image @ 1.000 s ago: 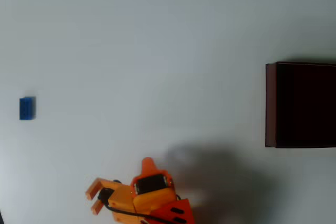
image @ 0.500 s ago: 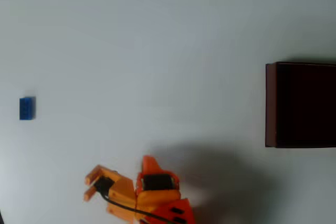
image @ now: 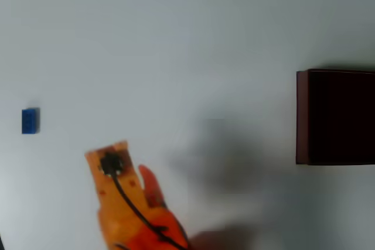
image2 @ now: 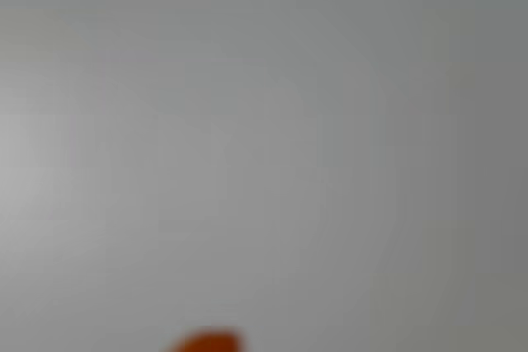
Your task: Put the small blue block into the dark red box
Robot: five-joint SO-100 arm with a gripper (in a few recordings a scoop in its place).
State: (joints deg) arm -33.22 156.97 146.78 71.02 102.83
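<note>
Blue block lies near the table's left edge in the overhead view, box at the right edge. The orange gripper, its jaw state unreadable, hovers apart; descending misaligned could knock the block away.

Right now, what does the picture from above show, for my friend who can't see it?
An orange robot arm reaches up from the bottom edge over a white table. A small blue block lies at the far left, and a dark red box sits at the right edge.
</note>
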